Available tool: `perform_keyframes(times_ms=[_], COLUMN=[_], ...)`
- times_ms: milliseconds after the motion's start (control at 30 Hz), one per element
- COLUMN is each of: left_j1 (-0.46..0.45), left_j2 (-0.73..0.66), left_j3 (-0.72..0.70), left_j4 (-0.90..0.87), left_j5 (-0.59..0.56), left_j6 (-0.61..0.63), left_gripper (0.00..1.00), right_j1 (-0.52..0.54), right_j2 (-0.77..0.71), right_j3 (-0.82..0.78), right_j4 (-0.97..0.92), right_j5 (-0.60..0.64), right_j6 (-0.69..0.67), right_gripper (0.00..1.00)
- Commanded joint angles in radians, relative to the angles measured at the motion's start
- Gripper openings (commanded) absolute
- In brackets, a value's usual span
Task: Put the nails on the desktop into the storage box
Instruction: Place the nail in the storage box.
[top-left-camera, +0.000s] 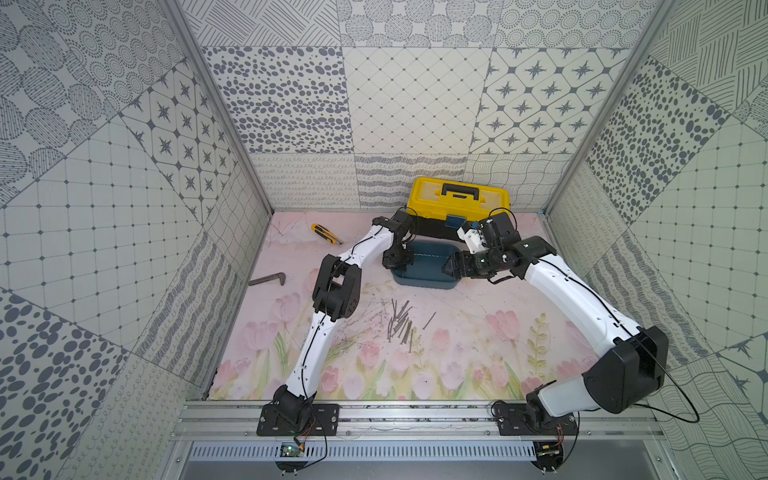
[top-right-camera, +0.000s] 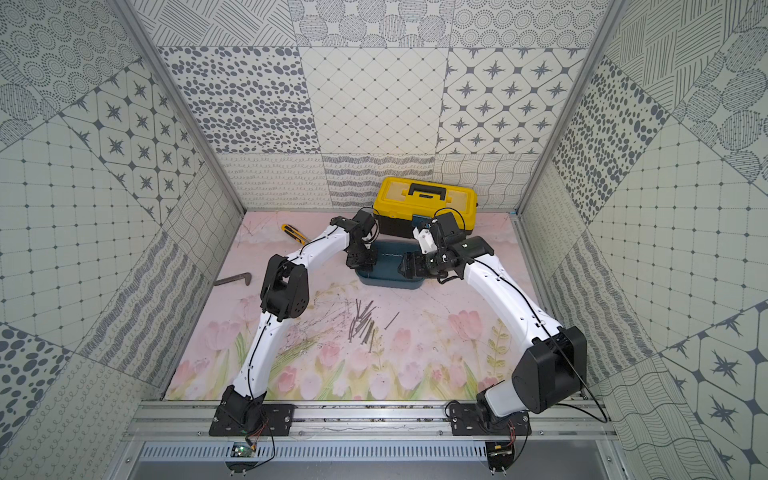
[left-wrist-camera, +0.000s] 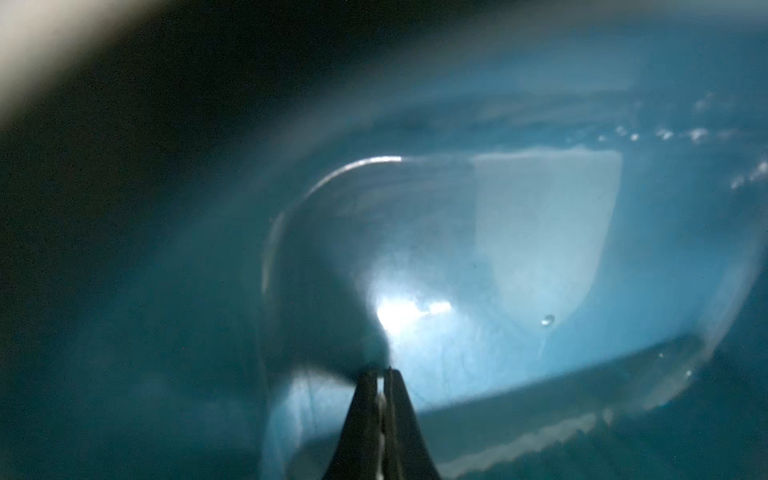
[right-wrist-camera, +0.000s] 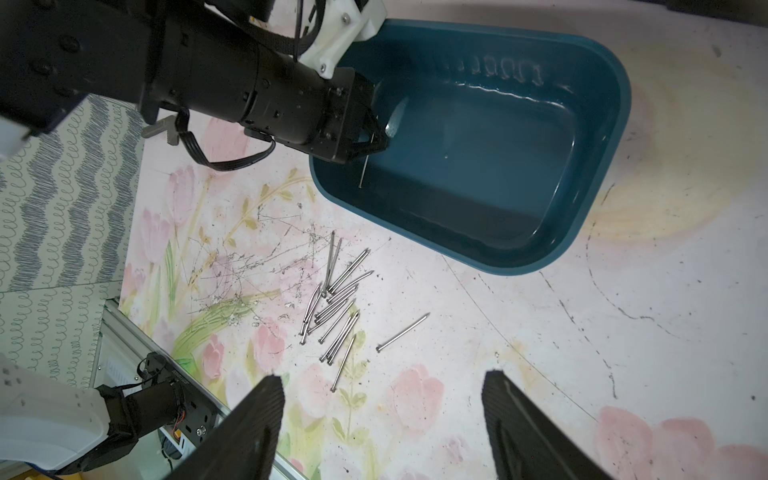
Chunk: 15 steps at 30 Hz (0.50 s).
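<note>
Teal box (right-wrist-camera: 592, 124) on tulip desktop (right-wrist-camera: 540, 332), left gripper (right-wrist-camera: 374, 139) pinching one nail (right-wrist-camera: 363, 172) hanging over box, other nails (right-wrist-camera: 332, 307) heaped on desktop near box, right gripper (right-wrist-camera: 382, 378) spread wide above desktop.

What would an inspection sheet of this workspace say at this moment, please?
Surface: desktop scuffed with dark scratches.
Job's things: nails lie clustered on the desktop, one a little apart; storage box has none lying inside.
Clutter: yellow toolbox, utility knife, L-shaped bar.
Grippers: left gripper shut on a single nail over the storage box; right gripper open, holding nothing.
Cables: black cable loops beside the right arm's base.
Surroundings: patterned wall panels; aluminium rail in front.
</note>
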<state>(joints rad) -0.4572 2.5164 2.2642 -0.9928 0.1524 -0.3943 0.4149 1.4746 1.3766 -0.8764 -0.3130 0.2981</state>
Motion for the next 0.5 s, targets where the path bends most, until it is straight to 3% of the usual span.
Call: perform_keyframes(times_ms=[0, 167, 467], left_j1=[-0.005, -0.006, -0.007], left_j2=[0.006, 0.006, -0.036], left_j3=[0.014, 0.012, 0.011], left_j4=[-0.004, -0.007, 0.001], left_j5=[-0.037, -0.039, -0.030], left_j6=[-0.009, -0.018, -0.032], left_gripper=[0.07, 0.22, 0.22], right_j1=[0.002, 0.002, 0.002], right_j2=[-0.008, -0.006, -0.016], right_j3=[-0.013, -0.022, -0.019], right_j4=[0.036, 0.036, 0.036], right_j5=[-0.005, -0.005, 0.005], right_j6=[-0.019, -0.020, -0.014], right_gripper=[0.81, 0.81, 0.81])
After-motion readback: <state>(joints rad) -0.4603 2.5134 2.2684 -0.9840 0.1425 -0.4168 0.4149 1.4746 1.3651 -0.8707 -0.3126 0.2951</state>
